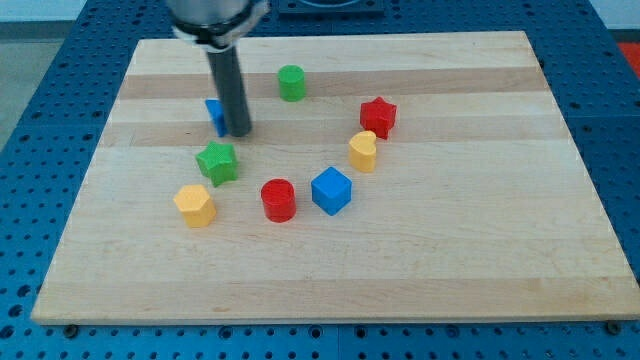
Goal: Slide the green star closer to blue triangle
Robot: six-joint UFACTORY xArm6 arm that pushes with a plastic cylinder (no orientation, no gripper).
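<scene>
Yellow block (194, 205) nearest, green star (217, 162) beyond, my tip (238, 133) touching blue triangle (214, 115).

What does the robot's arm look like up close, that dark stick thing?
It is a straight, dark grey rod, round like a pipe and slightly glossy, hanging from a wider silver-grey, shiny housing at the view's top. My tip is plain and blunt. No cables, markings or fingers show.
</scene>
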